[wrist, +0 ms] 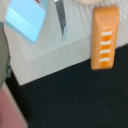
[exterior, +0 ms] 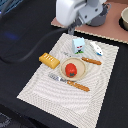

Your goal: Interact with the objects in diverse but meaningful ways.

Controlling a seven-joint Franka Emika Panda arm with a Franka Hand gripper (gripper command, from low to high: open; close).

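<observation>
Red tomato (exterior: 71,69) sits plated between bread loaf (exterior: 49,60) and carton (exterior: 79,45).

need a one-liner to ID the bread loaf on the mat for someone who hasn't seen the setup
Start at the pale woven placemat on the dark table, then find the plate at its middle holding the red tomato. The bread loaf lies on the mat just off the plate, toward the exterior view's left. It is the only golden-yellow block with scored lines on top; the orange-handled cutlery nearby is thin.
</observation>
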